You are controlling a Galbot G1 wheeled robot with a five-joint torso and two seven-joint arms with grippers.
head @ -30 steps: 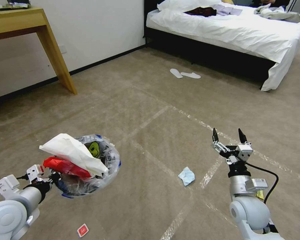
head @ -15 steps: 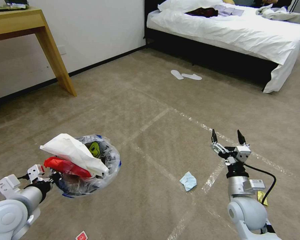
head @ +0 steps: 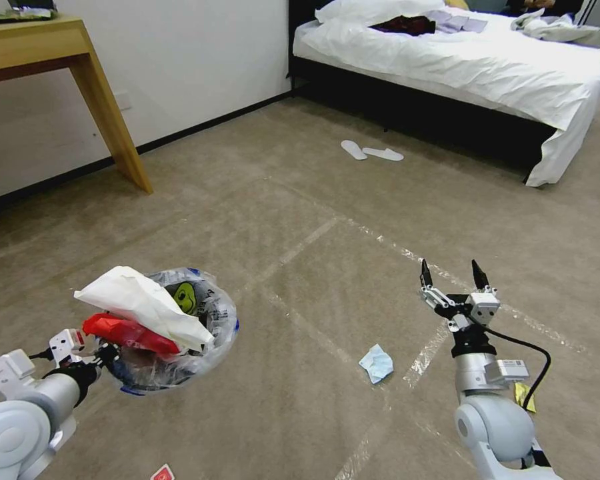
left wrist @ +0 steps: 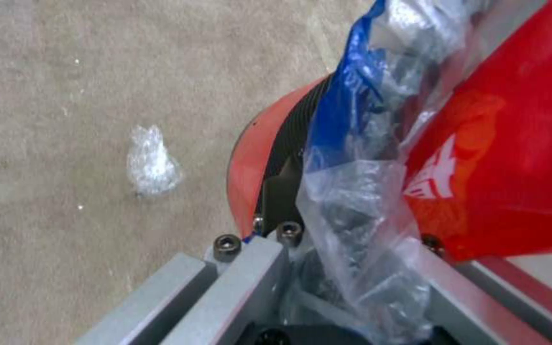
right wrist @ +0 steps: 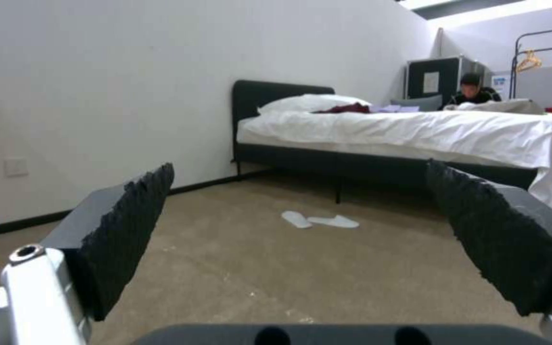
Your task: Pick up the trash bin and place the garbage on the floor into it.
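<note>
Trash bin (head: 173,333) held off the floor (head: 300,220) at the lower left of the head view, gripped at its near rim by the left gripper (head: 90,357); already loaded with a big white tissue (head: 140,303) and a red wrapper (head: 130,333) heaped above the clear smiley-printed liner. Ahead and to the right, light-blue wad (head: 376,363) lying on the carpet just beside a taped line, between bin and right arm. Right gripper (head: 452,277) raised above the floor beyond the wad, fingers spread apart, nothing between them. Tiny yellow packet (head: 523,395) on the carpet close behind the right arm; red card (head: 163,473) at the bottom edge of the view. Slippers (head: 371,151) and bed (head: 460,60) far off, desk (head: 60,53) at upper left.

Left wrist view: left gripper (left wrist: 340,249) clamped on the red rim (left wrist: 250,167) with bag plastic bunched in the grip; crumpled clear plastic scrap (left wrist: 151,163) on the carpet below.

Right wrist view: right gripper (right wrist: 302,239) wide apart and empty, carpet, slippers (right wrist: 319,220) and bed (right wrist: 404,134) beyond.

Wad judged very light, soft, crushable; best pinched across its raised middle. Bin light but top-heavy with loose litter, so better kept level.
</note>
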